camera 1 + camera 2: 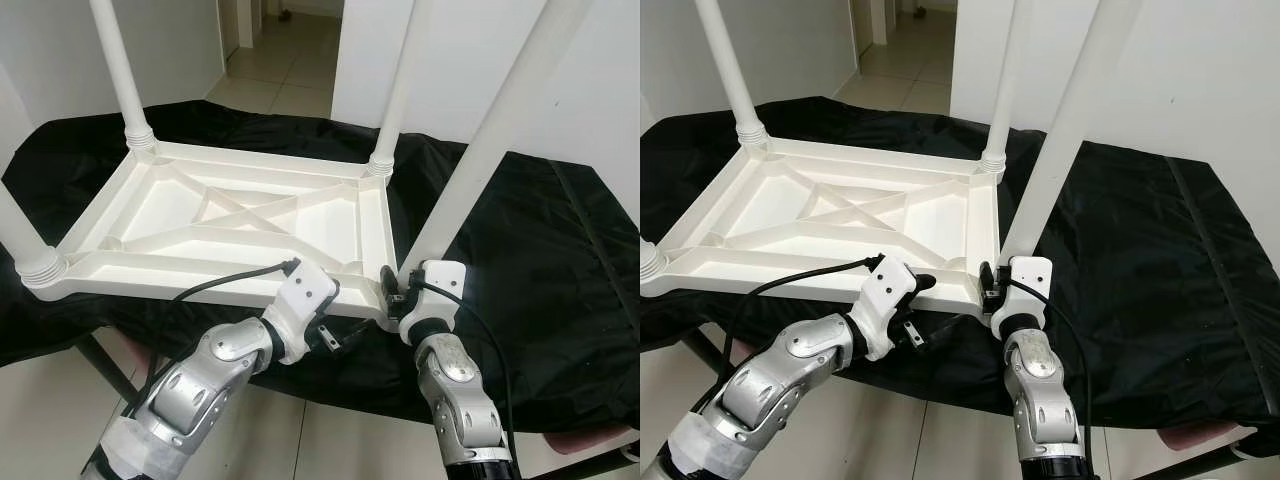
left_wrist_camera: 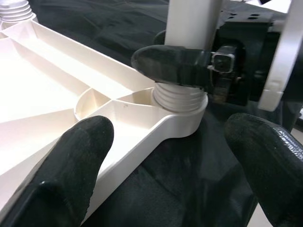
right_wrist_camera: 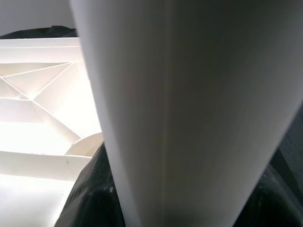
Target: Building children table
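A white plastic children's table lies upside down on a black cloth, its legs pointing up. My right gripper is shut on the near right leg, just above its threaded base at the table's corner socket. One of its fingers wraps the front of the leg. The leg stands close before the right wrist camera. My left gripper is open at the table's near edge, just left of that corner, with nothing between its fingers.
Three other legs stand at the far left, far right and near left corners. The black cloth spreads wide to the right. Tiled floor and a doorway lie beyond. A pink object sits low right.
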Tool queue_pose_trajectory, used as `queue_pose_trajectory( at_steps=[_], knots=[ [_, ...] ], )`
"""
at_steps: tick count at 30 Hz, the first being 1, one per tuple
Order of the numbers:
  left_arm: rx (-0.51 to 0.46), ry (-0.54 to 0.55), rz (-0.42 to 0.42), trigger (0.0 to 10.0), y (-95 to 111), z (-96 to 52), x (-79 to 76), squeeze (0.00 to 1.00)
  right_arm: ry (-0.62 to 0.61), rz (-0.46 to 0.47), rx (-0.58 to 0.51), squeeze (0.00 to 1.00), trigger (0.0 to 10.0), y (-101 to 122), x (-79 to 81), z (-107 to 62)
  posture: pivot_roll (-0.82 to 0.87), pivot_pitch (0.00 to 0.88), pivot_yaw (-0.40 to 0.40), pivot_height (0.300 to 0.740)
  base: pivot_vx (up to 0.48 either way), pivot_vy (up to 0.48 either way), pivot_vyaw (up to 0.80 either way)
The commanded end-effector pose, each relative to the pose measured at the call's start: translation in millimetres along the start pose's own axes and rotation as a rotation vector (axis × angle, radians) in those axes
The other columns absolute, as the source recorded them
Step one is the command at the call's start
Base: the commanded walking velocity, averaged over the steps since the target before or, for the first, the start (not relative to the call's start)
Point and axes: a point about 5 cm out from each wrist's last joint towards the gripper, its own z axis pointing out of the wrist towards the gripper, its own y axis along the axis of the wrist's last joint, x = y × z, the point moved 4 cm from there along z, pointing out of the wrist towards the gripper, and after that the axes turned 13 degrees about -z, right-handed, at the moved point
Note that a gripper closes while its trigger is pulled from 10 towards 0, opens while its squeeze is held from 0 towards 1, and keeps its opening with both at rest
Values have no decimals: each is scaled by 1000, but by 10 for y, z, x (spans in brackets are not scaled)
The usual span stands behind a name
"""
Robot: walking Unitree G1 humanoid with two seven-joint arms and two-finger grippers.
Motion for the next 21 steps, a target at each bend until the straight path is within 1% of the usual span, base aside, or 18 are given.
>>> queue_pose_trajectory(
  at_steps=[1,2,4,7,10,11,12,13,14,15,17,18,20,21],
  knots=[
    [30,-95,-8,10000,-46,-2,-95,0,10,67,16,0,10000,-11,104,-32,1,3,-74,740,0,0,0],
    [31,-96,-7,10000,-47,-2,-96,0,11,60,5,992,10000,25,90,-34,0,0,-76,740,0,0,0],
    [31,-95,-6,10000,-46,-1,-94,0,21,44,-10,1000,10000,59,73,-31,0,0,-76,740,0,0,0],
    [29,-93,-3,10000,-41,8,-87,0,33,24,-34,1000,10000,109,3,-21,1,0,-79,740,0,0,0],
    [29,-93,-3,10000,-39,10,-86,0,36,21,-40,1000,10000,118,-22,-18,1,0,-79,740,0,0,0],
    [28,-92,-1,10000,-37,14,-83,0,53,1,-46,118,10000,124,-70,-11,1,0,-80,740,0,0,0],
    [27,-91,1,10000,-35,17,-80,0,78,-21,-44,0,10000,107,-150,6,1,0,-82,740,0,0,0],
    [26,-90,1,10000,-34,21,-77,0,106,-40,-43,0,10000,94,-207,19,0,0,-80,740,0,0,0],
    [26,-90,1,10000,-34,21,-77,0,106,-40,-43,0,10000,94,-207,19,0,0,-80,740,0,0,0],
    [26,-89,2,10000,-33,22,-74,0,133,-54,-49,0,10000,94,-248,27,0,0,-80,740,0,0,0],
    [24,-81,9,10000,-26,19,-56,0,214,-92,-73,0,10000,101,-307,54,-6,0,-71,740,0,0,0],
    [24,-81,9,10000,-26,19,-56,0,214,-92,-73,0,10000,101,-307,54,-6,0,-71,740,0,0,0],
    [23,-76,12,10000,-18,13,-39,0,284,-114,-89,0,10000,108,-346,75,-6,0,-71,740,0,0,0],
    [23,-76,12,10000,-18,13,-39,0,284,-114,-89,0,10000,108,-346,75,-6,0,-71,740,0,0,0]
  ],
)
